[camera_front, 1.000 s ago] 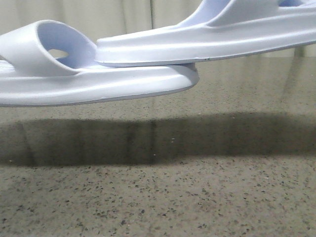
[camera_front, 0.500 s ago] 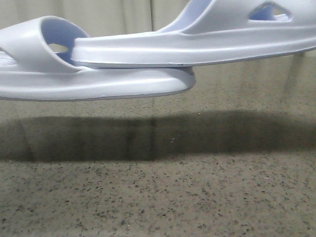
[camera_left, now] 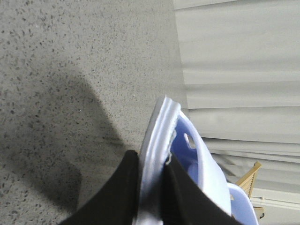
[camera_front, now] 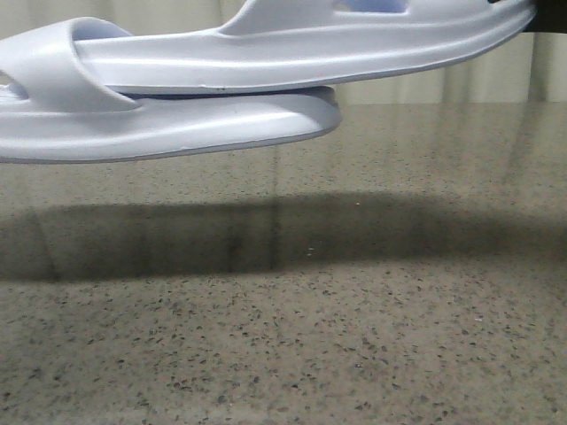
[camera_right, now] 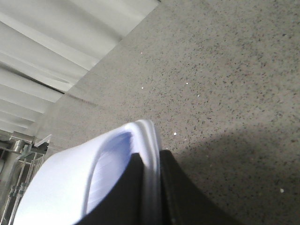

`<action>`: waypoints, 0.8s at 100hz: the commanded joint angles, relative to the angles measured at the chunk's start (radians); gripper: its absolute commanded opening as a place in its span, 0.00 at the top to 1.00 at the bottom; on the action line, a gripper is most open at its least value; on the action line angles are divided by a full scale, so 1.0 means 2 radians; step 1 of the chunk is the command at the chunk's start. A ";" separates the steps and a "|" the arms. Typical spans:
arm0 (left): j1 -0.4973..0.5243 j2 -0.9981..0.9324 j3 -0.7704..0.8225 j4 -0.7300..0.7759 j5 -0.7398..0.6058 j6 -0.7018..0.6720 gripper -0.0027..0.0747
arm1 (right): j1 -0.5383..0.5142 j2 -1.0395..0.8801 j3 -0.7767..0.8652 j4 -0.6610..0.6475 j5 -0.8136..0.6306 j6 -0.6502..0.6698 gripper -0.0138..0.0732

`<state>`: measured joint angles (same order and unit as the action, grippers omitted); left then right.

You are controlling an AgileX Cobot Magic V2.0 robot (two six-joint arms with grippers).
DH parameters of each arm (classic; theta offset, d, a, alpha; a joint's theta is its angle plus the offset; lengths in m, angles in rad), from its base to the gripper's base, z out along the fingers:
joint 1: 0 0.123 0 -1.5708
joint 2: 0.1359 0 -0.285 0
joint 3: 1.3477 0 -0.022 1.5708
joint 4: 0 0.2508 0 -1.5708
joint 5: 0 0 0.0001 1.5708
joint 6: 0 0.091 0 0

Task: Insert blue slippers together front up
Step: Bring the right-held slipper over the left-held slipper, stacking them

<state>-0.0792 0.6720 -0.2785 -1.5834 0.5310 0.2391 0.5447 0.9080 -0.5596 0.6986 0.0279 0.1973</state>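
Note:
Two pale blue slippers hang in the air above the speckled table (camera_front: 354, 336). The lower slipper (camera_front: 177, 133) comes in from the left, its heel pointing right. The upper slipper (camera_front: 337, 40) comes in from the right and lies on top of it, its heel pushed under the lower slipper's strap (camera_front: 44, 66). My left gripper (camera_left: 152, 164) is shut on the sole edge of the upper slipper. My right gripper (camera_right: 151, 161) is shut on the sole edge of the lower slipper. Only a sliver of one gripper shows in the front view.
The slippers cast a wide dark shadow (camera_front: 266, 235) on the table below them. A pale pleated curtain (camera_front: 425, 75) hangs behind the table. A metal rack (camera_right: 14, 164) and a wooden piece (camera_left: 248, 176) stand past the table edge.
The upper slipper has slid further left along the lower one, its heel now deep under the strap, and its right end has risen. The lower slipper has barely moved.

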 commanded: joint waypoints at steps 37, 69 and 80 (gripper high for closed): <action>-0.003 0.003 -0.016 -0.052 0.095 0.008 0.93 | 0.048 0.036 -0.024 0.003 -0.041 -0.007 0.95; -0.003 0.003 -0.016 -0.105 0.133 0.042 0.93 | 0.073 0.056 -0.042 -0.009 -0.053 -0.007 0.95; -0.003 0.003 -0.017 -0.111 0.145 0.049 0.93 | 0.081 0.060 -0.049 -0.016 -0.055 -0.007 0.95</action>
<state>-0.0733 0.6720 -0.2772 -1.7078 0.6140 0.3285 0.6725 1.0259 -0.6142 0.7044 -0.1049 0.1973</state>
